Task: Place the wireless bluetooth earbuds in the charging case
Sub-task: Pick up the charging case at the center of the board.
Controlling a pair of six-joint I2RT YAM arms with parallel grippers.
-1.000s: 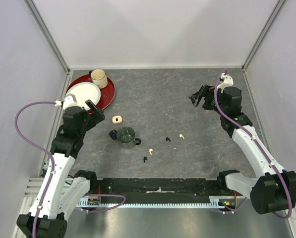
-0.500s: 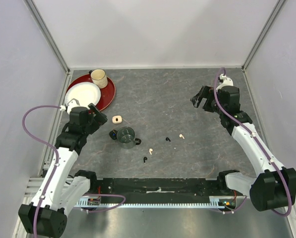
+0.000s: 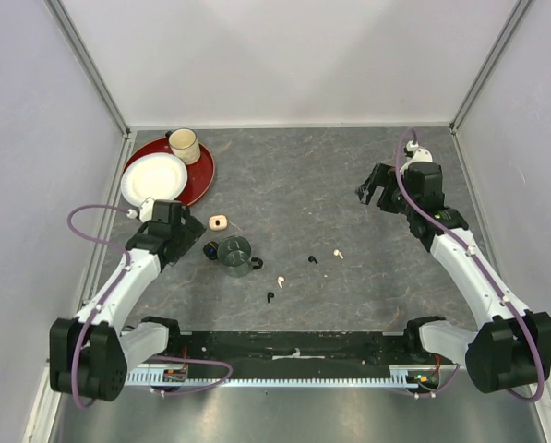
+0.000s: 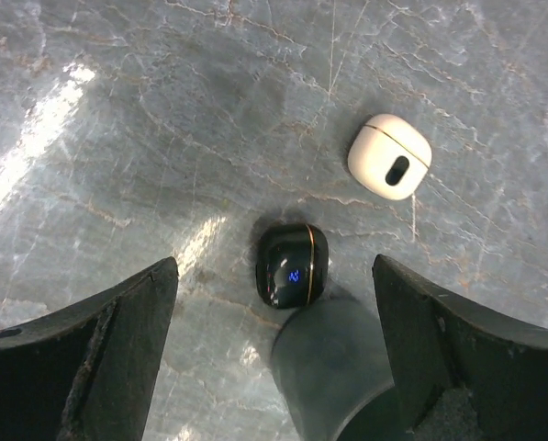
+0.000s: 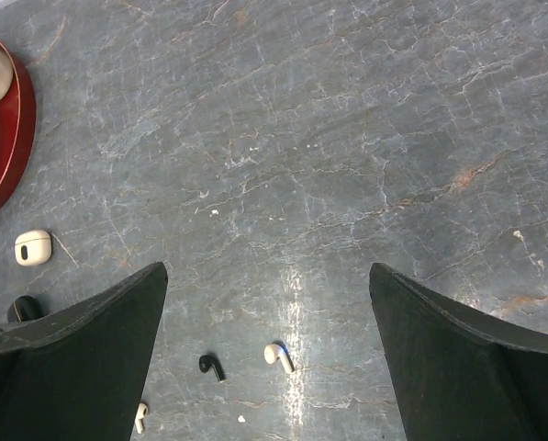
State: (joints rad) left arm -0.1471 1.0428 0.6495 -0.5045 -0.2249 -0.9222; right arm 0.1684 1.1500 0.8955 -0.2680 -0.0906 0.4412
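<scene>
Four earbuds lie mid-table: a black one [image 3: 312, 259], a white one [image 3: 338, 253], a second white one [image 3: 280, 281] and a second black one [image 3: 269, 296]. The right wrist view shows the black one [image 5: 211, 366] and both white ones [image 5: 275, 354], [image 5: 140, 415]. The closed black charging case [image 4: 292, 266] lies beside the green mug [image 3: 235, 256]. A closed white case [image 4: 390, 156] lies past it. My left gripper [image 4: 274, 276] is open and empty, its jaws either side of the black case, above it. My right gripper [image 5: 266, 271] is open and empty, high at the right [image 3: 367, 187].
A red plate [image 3: 199, 175] at the back left carries a white dish [image 3: 153, 177] and a cream cup [image 3: 184, 145]. The mug [image 4: 347, 377] shows blurred and close under the left wrist camera. Grey walls enclose the table.
My left arm has swung down and right, bringing its open gripper over the black case next to the mug. My right gripper has shifted only slightly. The earbuds have not moved.
</scene>
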